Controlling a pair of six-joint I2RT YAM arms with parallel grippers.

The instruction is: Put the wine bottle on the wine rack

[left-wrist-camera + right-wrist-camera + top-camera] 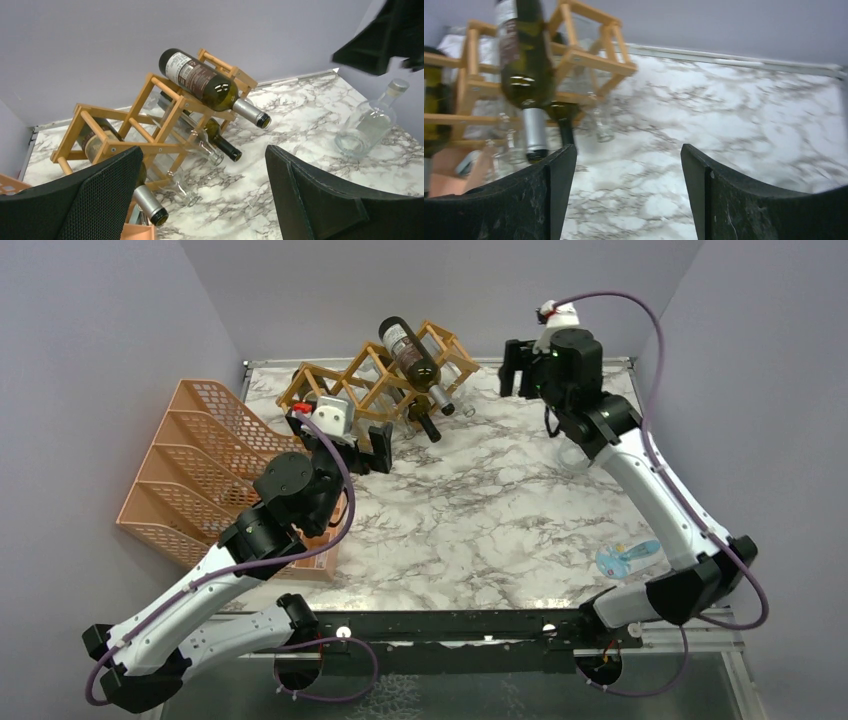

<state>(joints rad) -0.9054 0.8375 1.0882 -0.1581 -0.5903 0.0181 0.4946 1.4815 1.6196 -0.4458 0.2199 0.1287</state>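
The tan wooden wine rack (345, 380) stands at the back of the marble table. A dark green wine bottle (410, 352) with a label and a silver cap lies on its top right cells, neck toward the front. It also shows in the left wrist view (200, 82) and the right wrist view (521, 55). My left gripper (340, 440) is open and empty, just in front of the rack (145, 147). My right gripper (520, 370) is open and empty, to the right of the rack (589, 57). Both wrist views show wide gaps, in the left gripper (204, 150) and the right gripper (628, 147).
Other dark bottles (225, 145) and clear bottles (197, 142) lie in the rack's lower cells, necks sticking out front. A clear glass bottle (367, 125) stands on the table near the right arm. A salmon-pink mesh organizer (195, 465) sits at left. A blue item (628, 557) lies front right.
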